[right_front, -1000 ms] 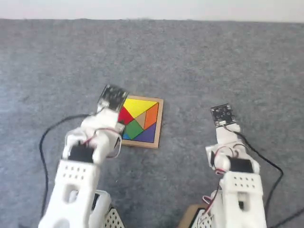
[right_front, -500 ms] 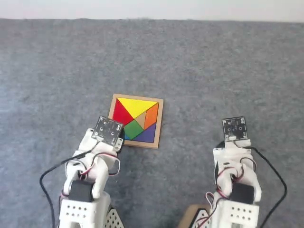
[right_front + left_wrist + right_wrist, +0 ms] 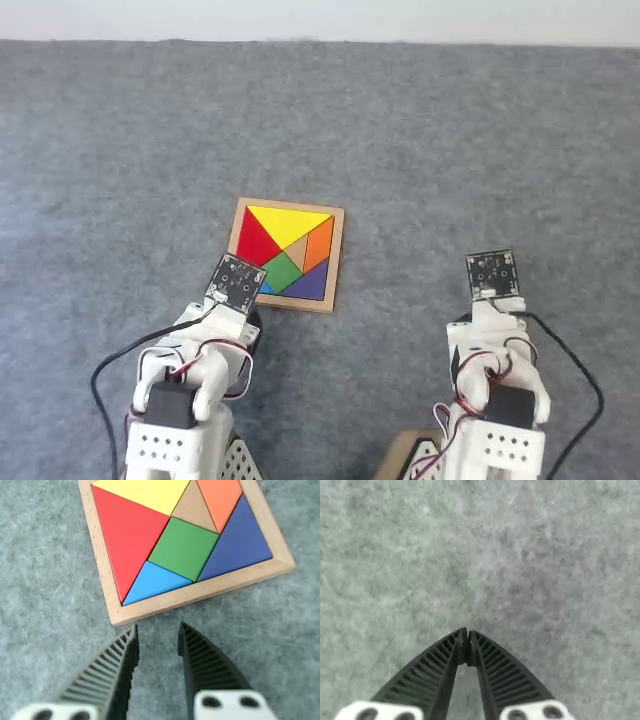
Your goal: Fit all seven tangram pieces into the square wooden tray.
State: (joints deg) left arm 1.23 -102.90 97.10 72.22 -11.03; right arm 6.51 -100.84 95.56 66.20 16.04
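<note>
The square wooden tray (image 3: 338, 262) lies mid-bench (image 3: 480, 140) on fuzzy grey fabric, with open room off every edge. Seven flat, coloured tangram pieces (image 3: 182, 547) sit flush inside its pale rim. The left gripper (image 3: 157, 626) hangs just beside the tray's near corner, its ribbed black fingers apart. The right gripper (image 3: 466, 632), well apart from the tray, has its fingers together.

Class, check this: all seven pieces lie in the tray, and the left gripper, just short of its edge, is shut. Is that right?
No: in the left wrist view the left gripper is open, jaws apart. The wooden tray does hold all seven pieces.
</note>
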